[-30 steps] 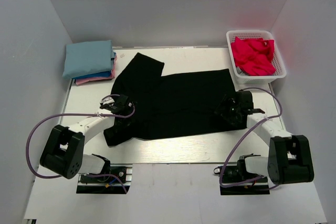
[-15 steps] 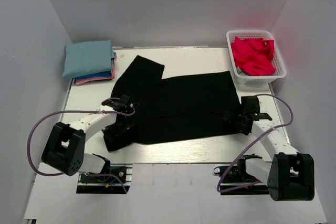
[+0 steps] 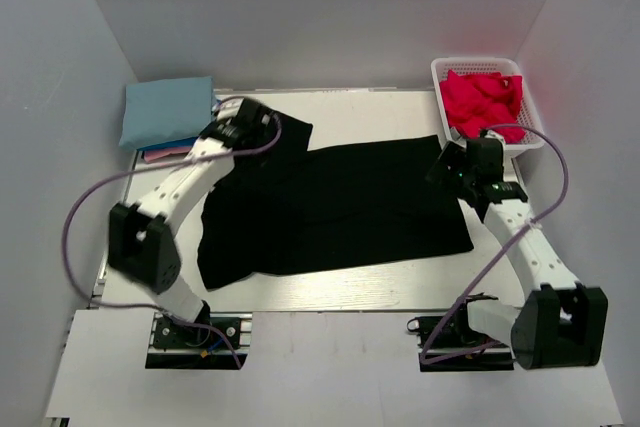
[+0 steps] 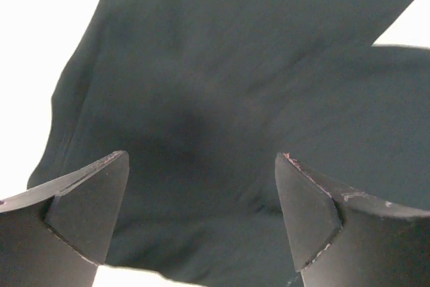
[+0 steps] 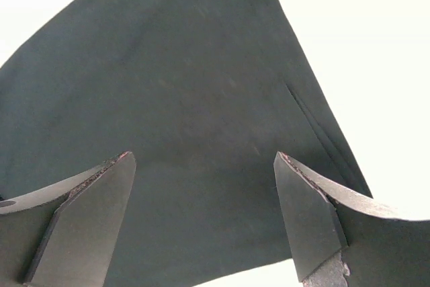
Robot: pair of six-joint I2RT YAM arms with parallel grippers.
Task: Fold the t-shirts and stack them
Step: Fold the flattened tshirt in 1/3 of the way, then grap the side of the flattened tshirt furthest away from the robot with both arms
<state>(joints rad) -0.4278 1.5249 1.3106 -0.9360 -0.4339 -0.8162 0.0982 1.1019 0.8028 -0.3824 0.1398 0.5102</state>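
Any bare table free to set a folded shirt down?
Two bare strips of table: far, between the folded stack, the black t-shirt's far edge and the basket; near, between its hem and the arm bases. Crowded at the shirt's far corners, under the left gripper and right gripper, both open.

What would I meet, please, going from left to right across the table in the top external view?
stack of folded t-shirts → black t-shirt spread flat → white basket holding a crumpled red t-shirt
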